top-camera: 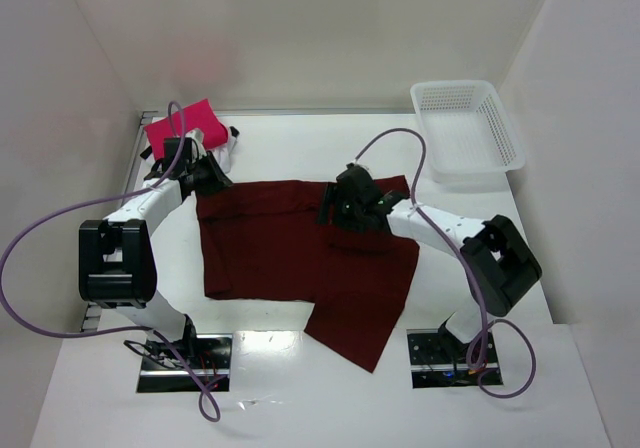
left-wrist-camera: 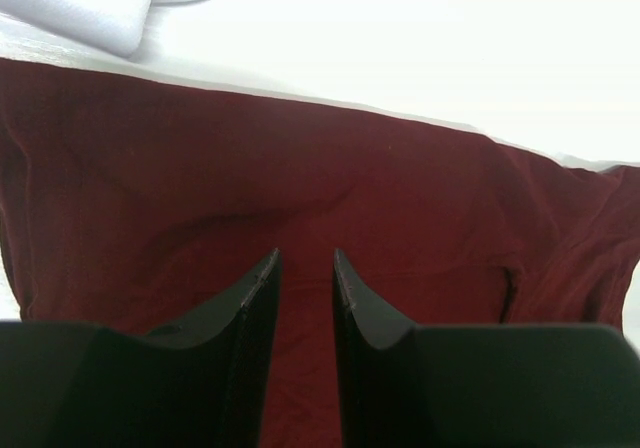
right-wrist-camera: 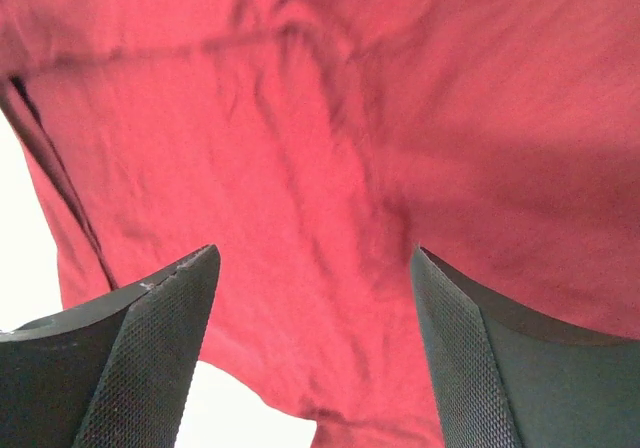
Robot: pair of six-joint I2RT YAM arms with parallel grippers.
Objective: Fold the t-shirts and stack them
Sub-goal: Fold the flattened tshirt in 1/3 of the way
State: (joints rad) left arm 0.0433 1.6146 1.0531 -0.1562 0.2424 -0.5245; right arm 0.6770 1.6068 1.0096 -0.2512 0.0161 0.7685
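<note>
A large dark maroon t-shirt (top-camera: 290, 253) lies spread on the table, with one flap trailing toward the near edge. My left gripper (top-camera: 210, 180) hovers over its far left corner. In the left wrist view its jaws (left-wrist-camera: 305, 256) stand a narrow gap apart, with flat maroon cloth (left-wrist-camera: 300, 158) showing between them. My right gripper (top-camera: 328, 211) hovers over the shirt's far edge near the middle. Its jaws (right-wrist-camera: 315, 253) are wide open above wrinkled cloth (right-wrist-camera: 350, 118), holding nothing. A bright pink-red folded t-shirt (top-camera: 183, 124) lies at the far left, partly on a white t-shirt (top-camera: 226, 152).
A white mesh basket (top-camera: 466, 128) stands at the far right. White walls close in the table on the left, back and right. The arm bases and their purple cables (top-camera: 30, 258) sit at the near edge.
</note>
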